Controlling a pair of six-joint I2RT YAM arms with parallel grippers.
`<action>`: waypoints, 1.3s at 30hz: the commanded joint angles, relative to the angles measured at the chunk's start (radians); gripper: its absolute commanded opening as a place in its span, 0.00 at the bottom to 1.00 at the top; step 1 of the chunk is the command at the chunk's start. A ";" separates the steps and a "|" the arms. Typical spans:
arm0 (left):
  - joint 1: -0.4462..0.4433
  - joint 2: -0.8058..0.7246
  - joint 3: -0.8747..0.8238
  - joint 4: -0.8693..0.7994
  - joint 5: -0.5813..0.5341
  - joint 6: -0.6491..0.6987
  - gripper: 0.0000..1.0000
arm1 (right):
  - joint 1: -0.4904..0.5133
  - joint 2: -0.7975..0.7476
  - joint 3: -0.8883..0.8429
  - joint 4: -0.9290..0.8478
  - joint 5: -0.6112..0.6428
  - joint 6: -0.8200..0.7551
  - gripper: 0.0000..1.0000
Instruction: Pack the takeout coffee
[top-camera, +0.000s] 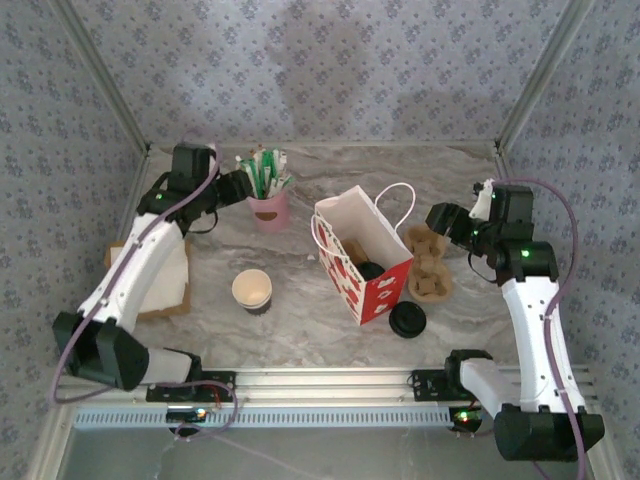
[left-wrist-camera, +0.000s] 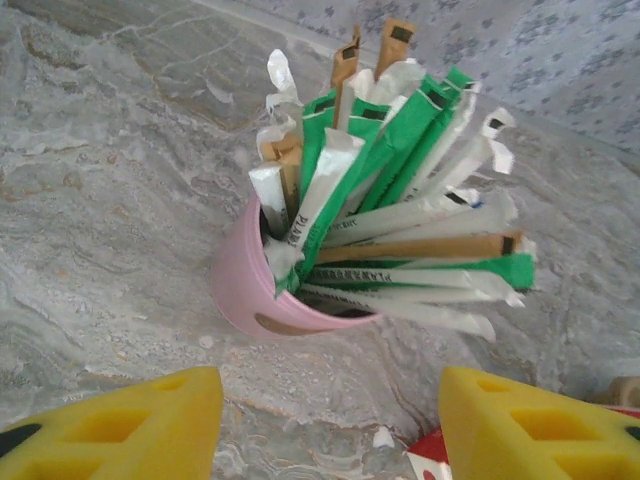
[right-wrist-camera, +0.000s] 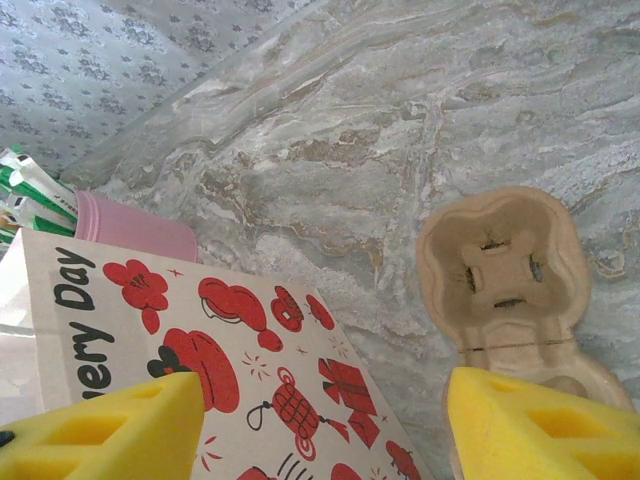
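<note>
- Your left gripper (left-wrist-camera: 328, 428) has its jaws wide apart with nothing between them. The pink cup (left-wrist-camera: 245, 290) of wrapped sticks stands just ahead at the frame's centre, not touched.
- Your right gripper (right-wrist-camera: 320, 430) also has its jaws wide apart and grips nothing. Under it are the red-and-white bag (right-wrist-camera: 200, 330) at lower left and the brown cup carrier (right-wrist-camera: 500, 265) at right.
- The takeout coffee (top-camera: 252, 290) stands upright at lower centre-left of the top view, left of the bag and well apart from both grippers.
- A black lid (top-camera: 408, 320) lies just beside the bag, at its lower right.
- The table (top-camera: 300, 335) is grey marble, and the walls (top-camera: 320, 70) carry a small blue-grey pattern.
</note>
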 joint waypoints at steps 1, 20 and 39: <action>0.009 0.075 0.082 -0.032 0.005 0.048 0.57 | -0.007 0.010 0.029 0.020 -0.027 0.014 0.67; 0.009 0.213 0.155 -0.073 -0.042 0.064 0.34 | -0.018 0.027 0.029 0.028 -0.054 0.009 0.68; 0.009 0.179 0.127 -0.083 -0.040 0.057 0.18 | -0.026 0.038 0.023 0.039 -0.077 0.015 0.68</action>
